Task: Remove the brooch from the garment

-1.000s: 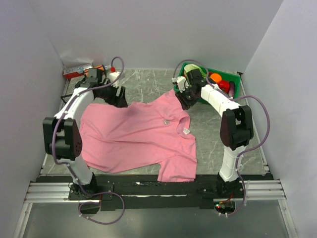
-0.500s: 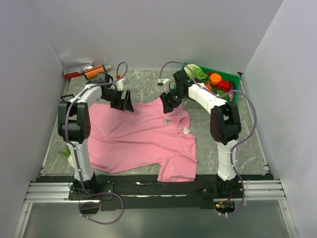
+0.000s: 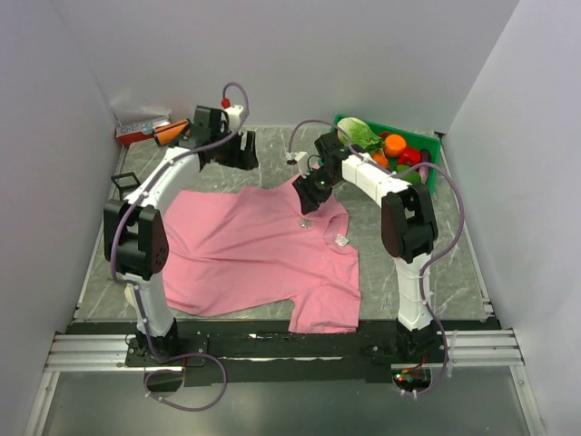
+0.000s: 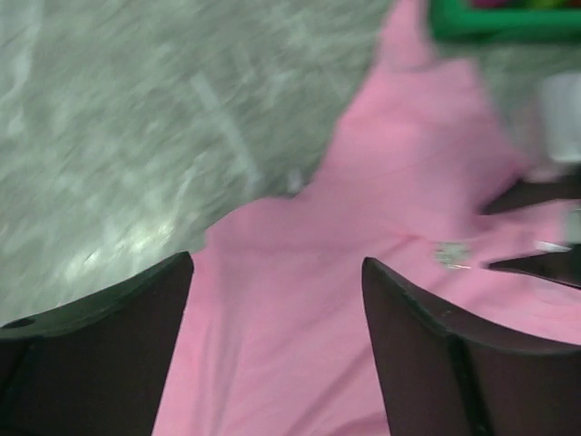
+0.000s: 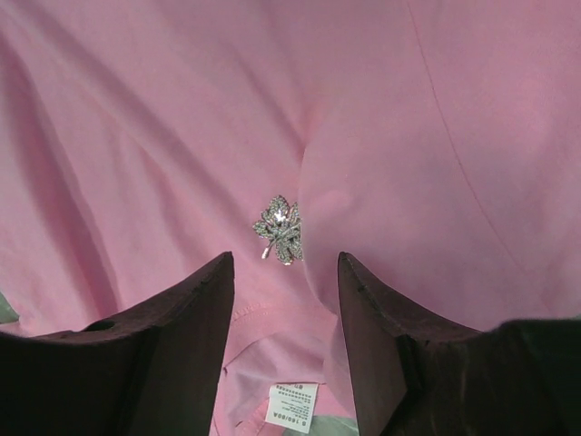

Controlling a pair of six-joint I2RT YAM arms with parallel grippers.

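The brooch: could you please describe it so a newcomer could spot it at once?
Find the pink T-shirt spread on the table, then its round neckline. Just below that sits the brooch: a tiny, sparkly silver leaf shape, unlike the flat white rectangular label inside the collar.

The garment (image 3: 263, 250): soft pink cloth, matt, smooth apart from shallow creases; I see no sheen anywhere on it. The brooch (image 5: 280, 229), on the garment near its neckline: silvery metal, finely faceted, and it glitters in my wrist view. The label (image 5: 290, 406) at the garment's neck: white printed tab, matt; woven or papery, I cannot tell which. The worktop (image 3: 270, 150) under the garment: grey, marbled, stone-like, with a faint sheen. The fingers (image 5: 172, 345) of the right hand (image 5: 283, 262), above the garment: dark, matt, plastic-looking, slightly grainy. The bin (image 3: 437, 163), beyond the garment: green plastic, smooth and lightly glossy.
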